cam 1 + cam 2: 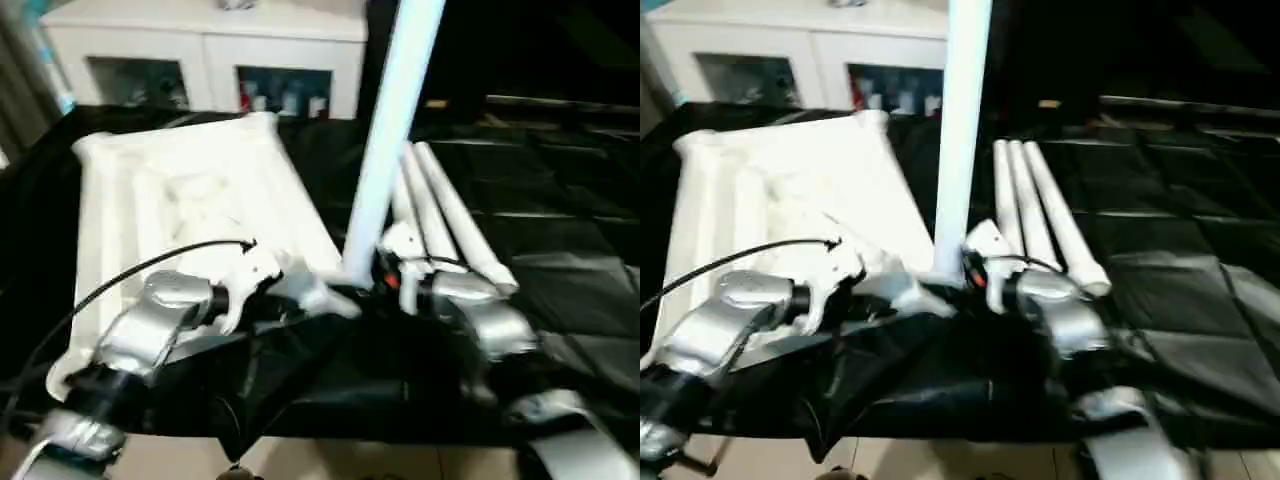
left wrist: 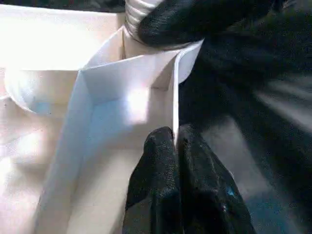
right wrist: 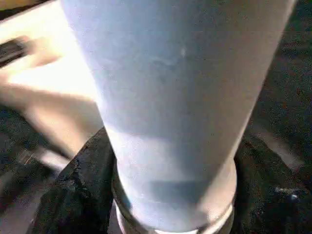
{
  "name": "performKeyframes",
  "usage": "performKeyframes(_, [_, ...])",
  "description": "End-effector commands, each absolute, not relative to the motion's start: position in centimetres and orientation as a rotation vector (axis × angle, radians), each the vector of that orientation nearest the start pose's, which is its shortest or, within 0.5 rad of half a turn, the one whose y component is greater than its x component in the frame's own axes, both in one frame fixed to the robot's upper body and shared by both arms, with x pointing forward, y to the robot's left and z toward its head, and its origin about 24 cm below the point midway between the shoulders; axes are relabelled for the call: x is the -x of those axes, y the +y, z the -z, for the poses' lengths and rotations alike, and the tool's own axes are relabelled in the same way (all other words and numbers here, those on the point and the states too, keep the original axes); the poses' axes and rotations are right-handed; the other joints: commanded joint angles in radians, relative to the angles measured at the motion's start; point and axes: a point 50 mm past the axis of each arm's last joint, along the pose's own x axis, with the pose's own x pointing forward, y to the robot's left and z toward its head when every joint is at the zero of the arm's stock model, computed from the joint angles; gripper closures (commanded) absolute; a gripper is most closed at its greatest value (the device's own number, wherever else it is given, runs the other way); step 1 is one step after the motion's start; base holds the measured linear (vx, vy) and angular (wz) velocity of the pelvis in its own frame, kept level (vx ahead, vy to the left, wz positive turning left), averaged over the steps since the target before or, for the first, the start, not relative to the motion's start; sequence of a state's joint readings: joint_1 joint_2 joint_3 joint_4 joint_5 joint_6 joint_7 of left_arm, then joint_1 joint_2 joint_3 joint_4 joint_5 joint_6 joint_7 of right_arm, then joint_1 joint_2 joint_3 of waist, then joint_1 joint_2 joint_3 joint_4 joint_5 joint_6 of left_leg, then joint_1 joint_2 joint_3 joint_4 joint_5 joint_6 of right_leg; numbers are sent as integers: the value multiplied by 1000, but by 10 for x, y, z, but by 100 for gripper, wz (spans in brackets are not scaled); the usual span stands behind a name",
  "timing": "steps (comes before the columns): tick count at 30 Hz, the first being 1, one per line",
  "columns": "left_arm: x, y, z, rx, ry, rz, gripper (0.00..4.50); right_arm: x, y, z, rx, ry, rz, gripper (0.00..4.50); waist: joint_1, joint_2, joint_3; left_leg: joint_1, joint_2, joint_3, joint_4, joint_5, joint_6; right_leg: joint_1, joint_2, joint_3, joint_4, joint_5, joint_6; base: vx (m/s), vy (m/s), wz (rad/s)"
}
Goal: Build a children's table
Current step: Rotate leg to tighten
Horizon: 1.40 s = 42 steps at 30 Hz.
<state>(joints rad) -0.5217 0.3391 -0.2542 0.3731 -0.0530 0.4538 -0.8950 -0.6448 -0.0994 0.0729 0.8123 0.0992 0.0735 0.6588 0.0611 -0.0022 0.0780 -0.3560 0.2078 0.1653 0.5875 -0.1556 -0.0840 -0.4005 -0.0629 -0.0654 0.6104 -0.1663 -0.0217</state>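
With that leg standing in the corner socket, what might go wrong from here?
1. The upright leg leans a little; it may jam or tip if the right pincer around its base lets go.
2. The left pincer pinches only a thin rim of the tabletop, which may slip.

White cabinet [image 1: 205, 50] with 2 glass doors set behind, black sheeting [image 1: 560, 240] spread underneath, wrinkled

No text, label, brand, number or sign can be read anywhere in these views.
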Motion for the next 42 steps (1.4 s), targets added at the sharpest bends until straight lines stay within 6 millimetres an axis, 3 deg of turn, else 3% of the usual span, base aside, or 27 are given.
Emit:
performKeyframes(1, [-326,123,-56,-223,487,910,450,-343,-96,-22,-21,374,-669,175,-6,8,-69,23,3,-8,-63,-404,-21,25,-68,27,-118,-602,-100,0,0,0])
performKeyframes(3, [-339,109,-56,-193,479,782,450,-349,-80,-18,-47,403,-524,175,-8,15,-69,24,1,-8,-61,-407,-22,21,-68,24,-121,-609,-92,0,0,0])
performKeyframes(5, [-343,103,-57,-189,473,749,450,-349,-72,-18,-44,408,-498,175,-10,9,-70,32,-4,-7,-55,-428,-18,15,-63,15,-128,-628,-76,0,0,0])
performKeyframes(9, [-344,89,-59,-189,456,757,450,-350,-54,-23,-2,396,-521,175,-10,11,-71,24,-3,-10,-61,-449,0,20,-68,5,-132,-635,-52,0,0,0])
performKeyframes(11, [-344,85,-59,-201,448,770,450,-351,-49,-26,-17,383,-535,120,-12,14,-75,16,3,-14,-69,-448,2,29,-70,5,-126,-591,-60,0,0,0])
performKeyframes(15, [-343,84,-59,-207,429,802,450,-354,-47,-29,-3,360,-554,78,-18,16,-73,13,4,-14,-74,-466,1,29,-71,5,-124,-558,-80,0,0,0])
performKeyframes(21, [-332,94,-55,-232,434,918,450,-351,-56,-38,27,300,-743,78,-24,13,-74,10,7,-12,-75,-452,21,33,-76,10,-124,-540,-95,0,0,0])
performKeyframes(25, [-320,107,-52,-253,445,1038,450,-346,-75,-41,89,269,-899,78,-19,13,-78,2,13,-7,-77,-394,35,42,-78,19,-110,-449,-135,0,0,0])
performKeyframes(28, [-309,114,-51,-260,454,1146,450,-344,-90,-43,113,266,-952,78,-19,11,-80,2,13,-2,-72,-366,39,40,-77,25,-100,-393,-172,0,0,0])
performKeyframes(31, [-303,122,-50,-277,477,1196,450,-341,-100,-44,135,269,-1000,78,-5,15,-86,8,19,5,-68,-311,51,39,-76,30,-89,-312,-210,18,-9,3])
performKeyframes(35, [-299,140,-49,-313,523,1214,450,-337,-113,-47,148,273,-1056,115,7,17,-90,1,18,8,-66,-232,60,48,-70,30,-73,-210,-229,26,-14,4])
performKeyframes(37, [-297,143,-49,-316,533,1221,450,-337,-114,-47,147,274,-1061,126,8,17,-90,-3,18,7,-67,-221,60,53,-71,28,-70,-195,-233,0,0,0])
performKeyframes(42, [-297,156,-49,-327,549,1217,450,-334,-113,-48,155,274,-1110,159,5,18,-85,2,19,6,-71,-265,44,49,-71,26,-77,-261,-223,0,0,0])
